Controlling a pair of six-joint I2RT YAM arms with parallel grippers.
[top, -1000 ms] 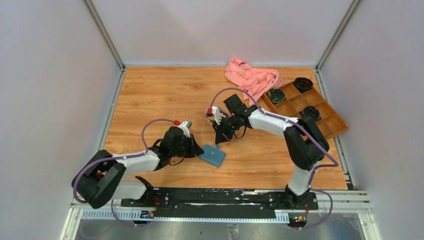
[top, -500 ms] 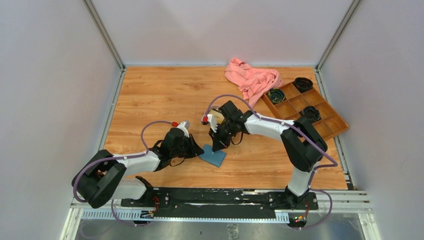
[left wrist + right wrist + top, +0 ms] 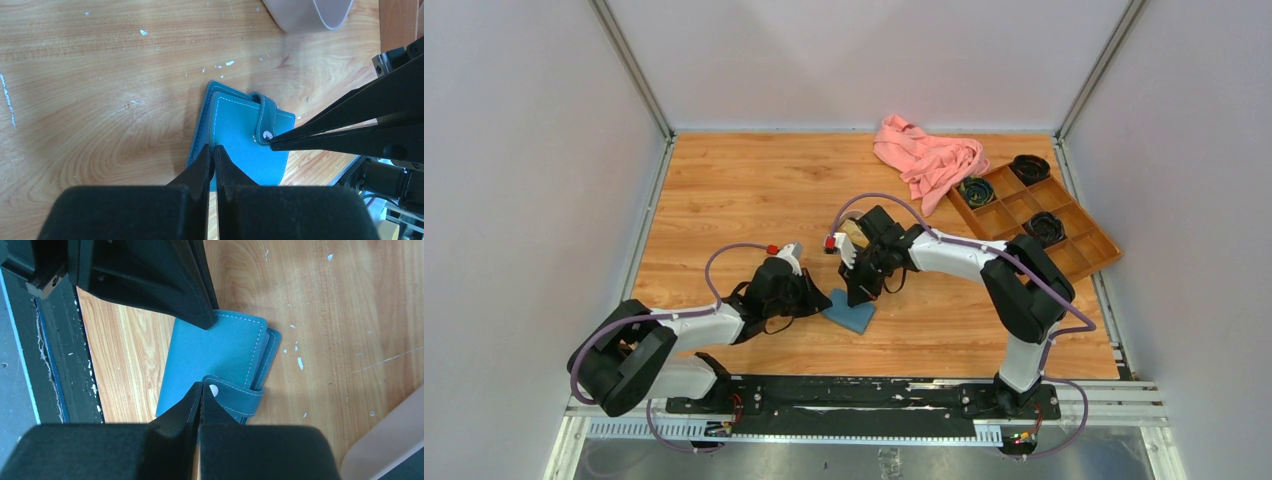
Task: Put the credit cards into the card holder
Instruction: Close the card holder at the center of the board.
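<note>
On the bench (image 3: 724, 200), the card holder (image 3: 240, 145) lies snapped shut under your left fingers (image 3: 200, 167), pinching its edge, and your right fingers (image 3: 192, 400), clenched empty at its snap button (image 3: 214, 389), so a careless pry could skid or flip it.

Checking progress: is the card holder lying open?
No, the card holder lies folded shut, its strap wrapped over the cover.
</note>
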